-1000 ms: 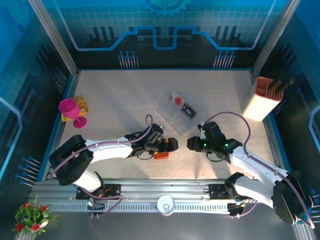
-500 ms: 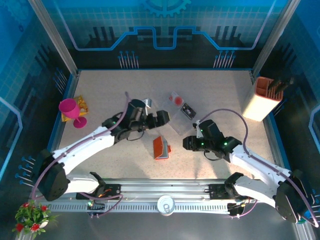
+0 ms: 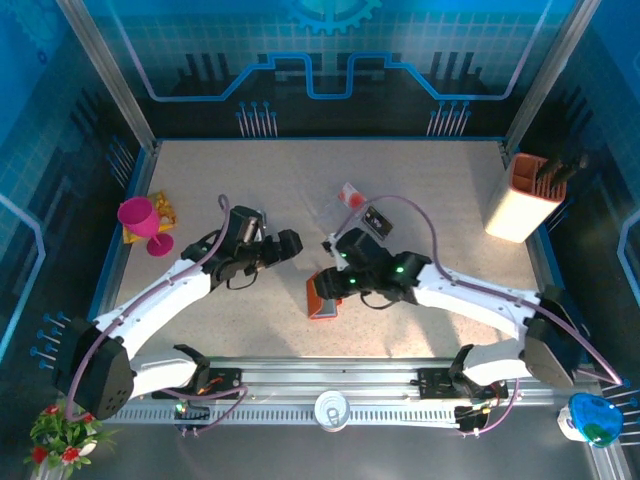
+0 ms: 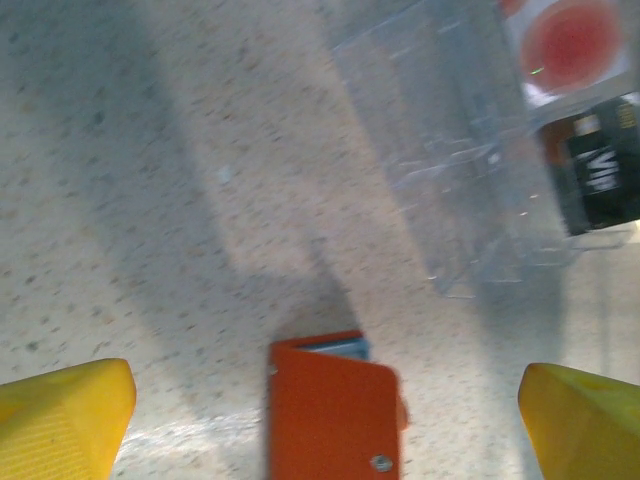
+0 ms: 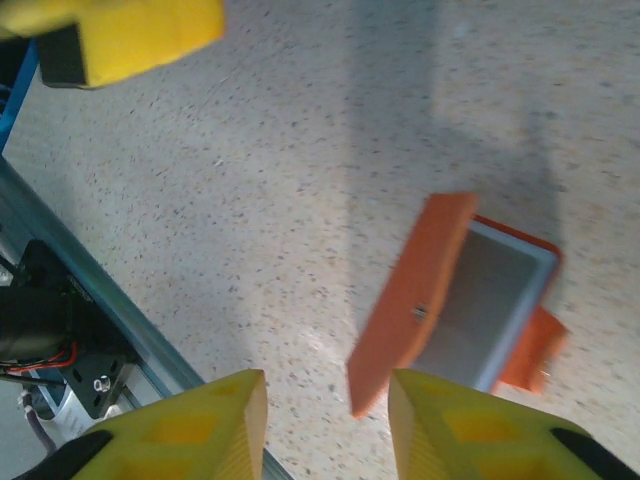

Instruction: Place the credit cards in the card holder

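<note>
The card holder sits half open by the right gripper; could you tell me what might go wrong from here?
The right gripper sits over just a corner of the card holder, at its raised flap; a grip there may slip or flip it shut. The left gripper hangs open close by, so the arms could collide.

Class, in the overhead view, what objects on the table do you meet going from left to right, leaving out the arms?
Left to right: pink plastic goblet → orange-red folding card holder → white credit card with a red blob → black rectangular credit card → cream-and-orange upright box of dark utensils.
</note>
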Robot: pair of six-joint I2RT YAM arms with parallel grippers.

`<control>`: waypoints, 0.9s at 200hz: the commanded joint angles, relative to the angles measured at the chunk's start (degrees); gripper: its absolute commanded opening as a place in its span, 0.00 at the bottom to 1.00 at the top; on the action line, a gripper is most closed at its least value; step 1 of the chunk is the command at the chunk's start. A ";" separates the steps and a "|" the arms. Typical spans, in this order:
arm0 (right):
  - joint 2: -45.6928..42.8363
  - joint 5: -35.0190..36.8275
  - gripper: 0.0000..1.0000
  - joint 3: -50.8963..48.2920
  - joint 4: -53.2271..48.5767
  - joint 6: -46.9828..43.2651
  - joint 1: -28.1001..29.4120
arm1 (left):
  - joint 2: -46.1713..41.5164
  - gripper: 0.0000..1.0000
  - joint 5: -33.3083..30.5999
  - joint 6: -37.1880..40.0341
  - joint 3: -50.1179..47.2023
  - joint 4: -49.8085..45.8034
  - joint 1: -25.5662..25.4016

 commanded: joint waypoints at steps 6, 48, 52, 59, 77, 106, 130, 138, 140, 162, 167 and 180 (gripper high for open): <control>5.87 2.34 0.30 5.16 -1.35 -1.33 3.62 | -1.37 0.99 -1.32 1.01 -2.08 -2.36 1.12; 10.62 4.40 0.11 5.75 -2.02 -0.09 5.00 | -0.74 0.99 -0.89 1.79 -3.34 -1.97 1.52; 10.64 4.66 0.09 5.40 -2.08 0.01 4.95 | -0.72 0.99 -0.74 1.95 -3.34 -1.89 1.54; 10.65 5.25 0.07 4.77 -2.24 0.18 4.83 | -0.57 0.99 -0.52 2.13 -3.46 -1.80 1.52; 9.92 6.03 0.04 2.74 -2.06 0.88 4.33 | 0.03 0.99 0.10 2.63 -3.42 -1.39 1.57; 8.34 6.65 0.00 -1.97 -0.49 2.32 3.14 | 1.12 0.99 1.52 3.77 -2.99 -1.08 1.54; 8.08 6.07 0.00 -7.07 3.24 3.78 1.76 | 2.29 0.99 2.89 4.63 -2.55 -0.89 1.53; 8.16 5.89 0.00 -8.49 4.70 4.21 1.21 | 2.85 0.99 3.46 5.03 -2.28 -0.91 1.49; 8.24 5.84 0.00 -8.94 5.01 4.35 1.08 | 2.94 0.99 3.56 5.12 -2.20 -0.99 1.45; 8.61 4.39 0.00 -12.46 9.07 5.54 -0.48 | 4.56 0.99 4.53 6.14 -1.33 -1.52 0.94; 8.62 4.10 0.00 -13.18 9.78 5.73 -0.75 | 4.92 0.99 4.62 6.40 -1.03 -1.68 0.70; 8.62 3.40 0.00 -14.46 11.25 6.11 -1.25 | 6.20 0.99 4.44 7.17 -0.35 -2.18 -0.50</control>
